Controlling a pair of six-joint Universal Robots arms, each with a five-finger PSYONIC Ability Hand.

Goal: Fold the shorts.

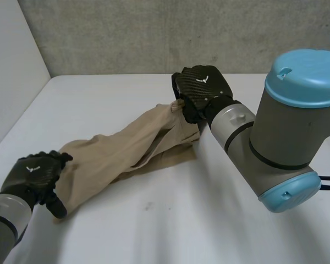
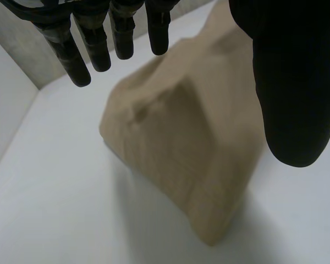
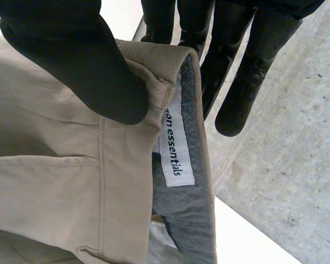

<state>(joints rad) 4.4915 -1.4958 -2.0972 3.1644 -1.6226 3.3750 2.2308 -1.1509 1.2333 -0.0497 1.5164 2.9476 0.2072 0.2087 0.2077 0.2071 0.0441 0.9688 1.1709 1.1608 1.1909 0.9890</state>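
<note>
The tan shorts (image 1: 115, 151) stretch across the white table (image 1: 181, 220) from near left toward the middle. My right hand (image 1: 201, 88) holds their far end lifted off the table. In the right wrist view its thumb (image 3: 82, 60) pinches the waistband (image 3: 170, 77) against the fingers, and a white label (image 3: 176, 148) shows on the grey lining. My left hand (image 1: 33, 173) is at the near leg end of the shorts. In the left wrist view its fingers (image 2: 93, 38) are straight and spread above the shorts (image 2: 187, 143), gripping nothing.
A grey concrete wall (image 1: 154, 33) closes the back of the table and a white side wall (image 1: 11, 66) stands at the left. My right arm (image 1: 286, 126) reaches over the table's right half.
</note>
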